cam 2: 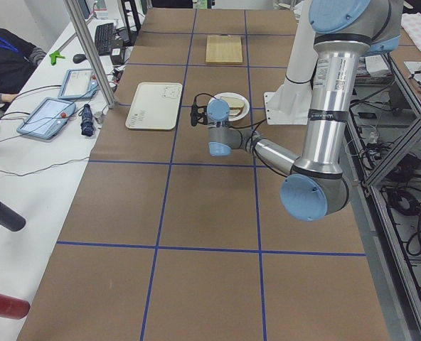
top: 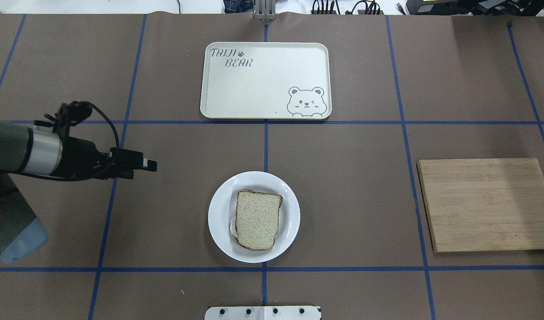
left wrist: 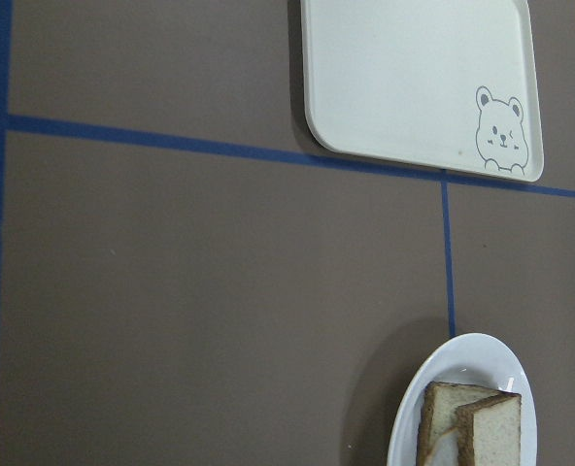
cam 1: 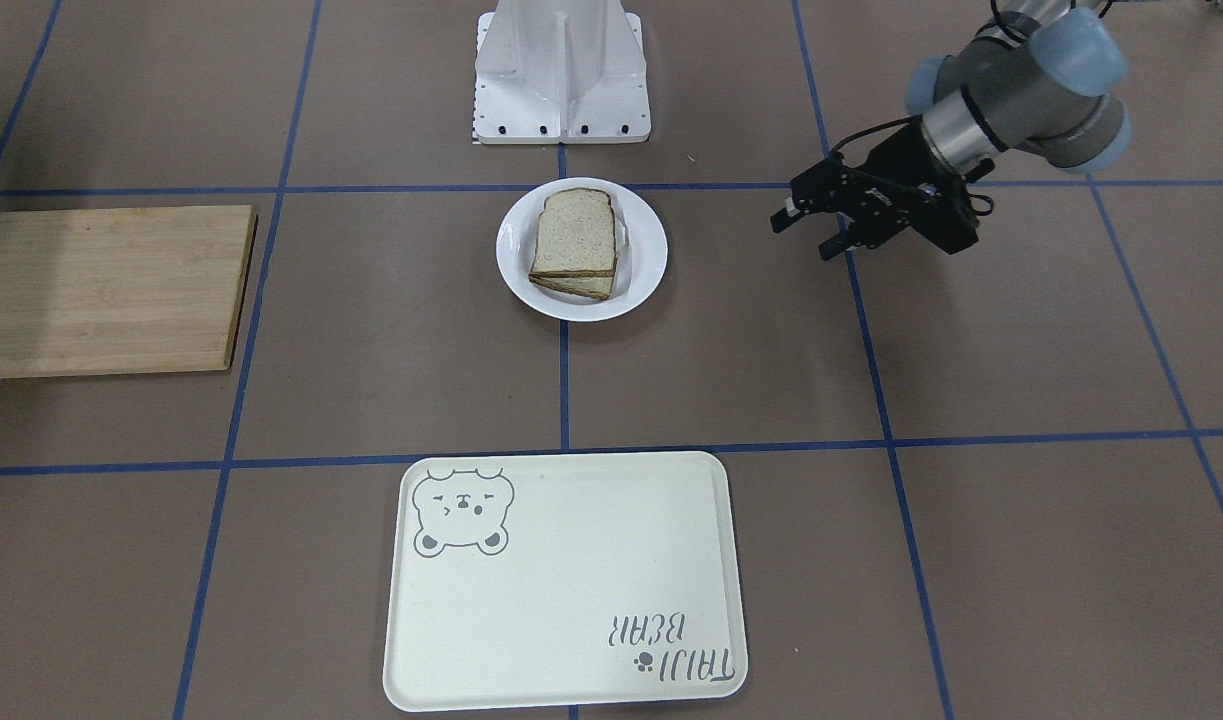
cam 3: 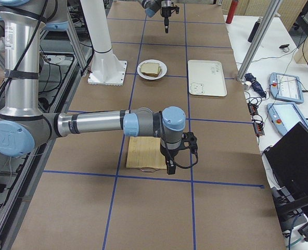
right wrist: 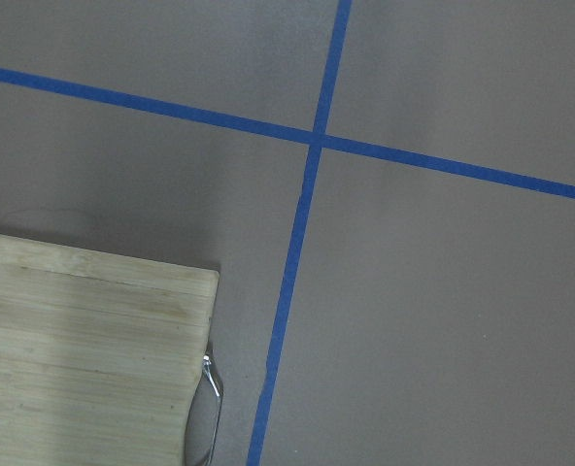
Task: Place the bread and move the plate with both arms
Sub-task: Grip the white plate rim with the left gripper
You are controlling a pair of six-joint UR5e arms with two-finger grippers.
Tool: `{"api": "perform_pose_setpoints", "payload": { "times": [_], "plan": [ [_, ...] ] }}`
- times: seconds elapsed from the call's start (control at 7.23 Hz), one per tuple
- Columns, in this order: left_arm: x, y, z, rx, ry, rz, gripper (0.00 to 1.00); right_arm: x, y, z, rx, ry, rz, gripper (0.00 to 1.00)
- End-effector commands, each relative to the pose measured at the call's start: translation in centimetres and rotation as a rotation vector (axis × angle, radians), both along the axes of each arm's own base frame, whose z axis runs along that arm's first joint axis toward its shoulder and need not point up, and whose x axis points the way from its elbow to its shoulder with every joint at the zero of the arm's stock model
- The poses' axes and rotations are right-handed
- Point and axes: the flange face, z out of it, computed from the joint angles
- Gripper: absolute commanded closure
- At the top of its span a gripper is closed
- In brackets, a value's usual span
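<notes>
At far left of the overhead view, the left pincer (top: 147,165) hovers above the brown table (top: 352,178), well apart from everything on it. The front-facing view shows its two fingers spread with nothing between them. At centre frame, a little low, sits the round white plate (top: 220,240). On it lies the bread (top: 257,220), a bare speckled slice with a dark crust, flat atop a second slice (cam 1: 586,288). A sliver of white shows at their lower left edge. In the upper centre lies the cream bear-printed tray (top: 263,75), well apart from the plate. At right rests a bamboo cutting board (top: 485,204). In the right-end view, the right pincer (cam 3: 170,165) hangs over the board's near edge, too small and side-on to tell whether it is spread or closed.

With the slice seemingly already on the stack, moving the plate looks to be what remains. The plate is likely stiff, glazed and slick, and it would break if dropped. Its wide rim is the natural hold, with one pincer at the left edge and one at the right, opposite each other and clear of the bread. The slices look light, soft and loose, so a tilted lift could slide them off.
</notes>
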Motion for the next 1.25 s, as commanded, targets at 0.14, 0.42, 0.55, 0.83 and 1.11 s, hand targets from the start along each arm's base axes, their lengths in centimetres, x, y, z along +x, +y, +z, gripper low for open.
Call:
{"api": "perform_pose_setpoints", "payload": {
  "times": [0.14,0.42,0.55,0.83,1.11],
  "plan": [
    [11.5,5.6,-0.7,-0.033,0.033,-0.048,0.06,0.1,0.3,0.2,-0.005,-0.002,0.001,0.00],
    [12.6,6.2,-0.3,-0.053,0.081,-0.042,0.22,0.1,0.2,0.2,-0.005,-0.003,0.002,0.00],
    [12.9,6.3,0.3,-0.056,0.070,-0.039,0.31,0.1,0.2,0.3,-0.008,-0.003,0.002,0.00],
    [13.4,6.6,0.0,-0.054,0.076,-0.029,0.43,0.1,0.2,0.4,-0.010,-0.003,0.003,0.00],
    [14.3,7.7,0.3,-0.052,0.088,-0.009,0.51,0.1,0.2,0.5,-0.012,-0.002,0.003,0.00]
  ]
}}
